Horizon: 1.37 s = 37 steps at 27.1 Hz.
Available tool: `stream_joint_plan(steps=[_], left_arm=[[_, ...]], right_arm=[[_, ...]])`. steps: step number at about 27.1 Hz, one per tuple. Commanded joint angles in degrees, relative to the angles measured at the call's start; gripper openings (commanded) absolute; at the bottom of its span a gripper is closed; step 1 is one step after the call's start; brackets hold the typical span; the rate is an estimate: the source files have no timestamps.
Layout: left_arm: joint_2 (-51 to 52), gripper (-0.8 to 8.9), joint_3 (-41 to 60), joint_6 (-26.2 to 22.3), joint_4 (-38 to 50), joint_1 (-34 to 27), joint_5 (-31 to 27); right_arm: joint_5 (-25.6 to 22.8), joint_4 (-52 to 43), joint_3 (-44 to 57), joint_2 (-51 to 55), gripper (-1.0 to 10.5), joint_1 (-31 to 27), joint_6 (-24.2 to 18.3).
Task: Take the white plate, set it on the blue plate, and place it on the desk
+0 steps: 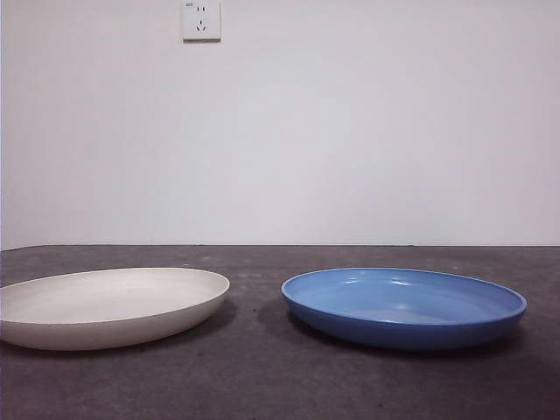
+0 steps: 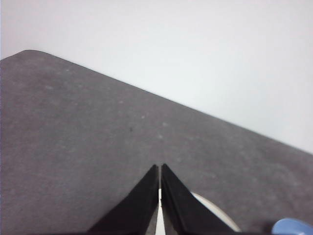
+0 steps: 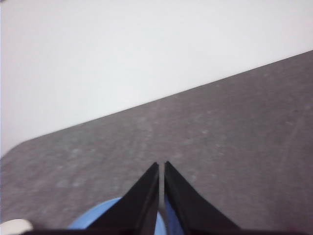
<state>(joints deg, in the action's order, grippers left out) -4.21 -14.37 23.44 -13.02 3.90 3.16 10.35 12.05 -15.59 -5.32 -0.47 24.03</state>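
Desk (image 1: pixel 262 385): dark grey-brown, mottled, rough-looking; bare in the foreground, running back to a pale wall.
White plate (image 1: pixel 105 306): flat on the desk, nearer side of the front view, left part of the picture, cut off by the edge there. Matte cream, low curved rim.
Blue plate (image 1: pixel 404 306): flat on the desk beside the white plate, apart from it, a strip of bare desk between the rims. Glossy inside.
Left gripper (image 2: pixel 160 183): above the desk, jaws pressed together with only a hairline slit showing, holding nothing. A sliver of the white plate's rim shows past the jaws; a bit of blue at the corner.
Right gripper (image 3: pixel 161 181): above the blue plate, jaws likewise closed and empty.
Arms in front view: neither is visible.
Wall socket (image 1: pixel 201 19): far back, high on the wall.
Task state: judged not begun; white plate not yet lifted.
Handling: plate looks stiff and probably light; matte surface should give fair friction. No handle, so the rim is the only hold.
Grip advice: jaws must spread first, then pinch the rim edge, one jaw under the lip.
Risk: wide plate held at one edge may tilt or slip.
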Motion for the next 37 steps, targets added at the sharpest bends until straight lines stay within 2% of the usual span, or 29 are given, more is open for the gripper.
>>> stream_joint_plan(steps=[1,9,19,21,25,29,37], left_arm=[[-2.7,0.09,-5.4,1.7,-1.6,0.3,0.2],[-11.9,0.09,-18.9,1.3,-6.7,0.6,5.0],[-22.5,0.09,-28.3,1.7,-11.4,1.4,19.0],[-23.6,0.09,-29.4,1.7,-12.2,2.2,20.7],[-25.0,0.09,-31.3,0.8,-13.4,4.5,23.3],[-25.2,0.09,-31.5,-0.4,-15.9,7.0,25.4],[-25.2,0.10,-31.5,-5.0,-28.2,9.4,28.4]], right_arm=[[2.1,0.5,-4.0,-3.3,0.1,0.3,1.6],[10.6,7.1,-13.6,-13.6,0.1,1.5,1.2],[21.2,9.6,-22.6,-25.2,0.1,6.2,-1.0],[22.2,13.0,-25.2,-27.1,0.1,7.6,-3.0],[22.6,24.3,-31.7,-31.2,0.1,10.9,-10.3],[22.3,34.4,-36.5,-33.7,0.1,12.9,-15.9],[22.7,42.0,-37.4,-33.1,0.1,13.9,-17.0]])
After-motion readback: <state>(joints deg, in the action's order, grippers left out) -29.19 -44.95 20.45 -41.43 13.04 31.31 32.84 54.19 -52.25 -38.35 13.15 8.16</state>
